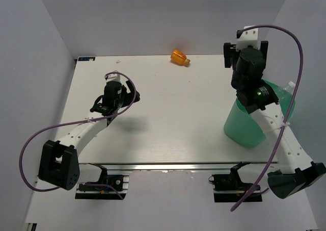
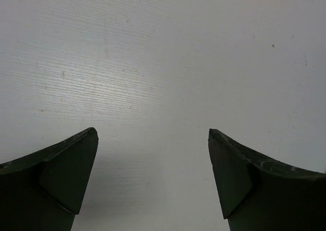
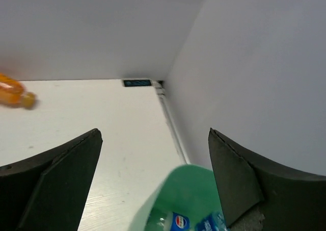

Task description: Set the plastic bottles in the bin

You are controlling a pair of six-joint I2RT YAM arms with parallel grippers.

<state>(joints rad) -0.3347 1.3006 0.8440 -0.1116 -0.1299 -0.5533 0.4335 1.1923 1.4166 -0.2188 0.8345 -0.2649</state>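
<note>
Two blue label patches (image 3: 209, 224) inside bin (image 3: 186, 187); round logo (image 3: 179, 221), lettering illegible.

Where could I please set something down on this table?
The middle of the table, between the left gripper and the bin, is bare, as is the far edge left of the orange bottle. Around the bin, under the right gripper, is crowded.

Left arm (image 1: 84, 131) and right arm (image 1: 277, 126) — white links, black joints — each trail 1 purple cable (image 1: 300, 52).
</note>
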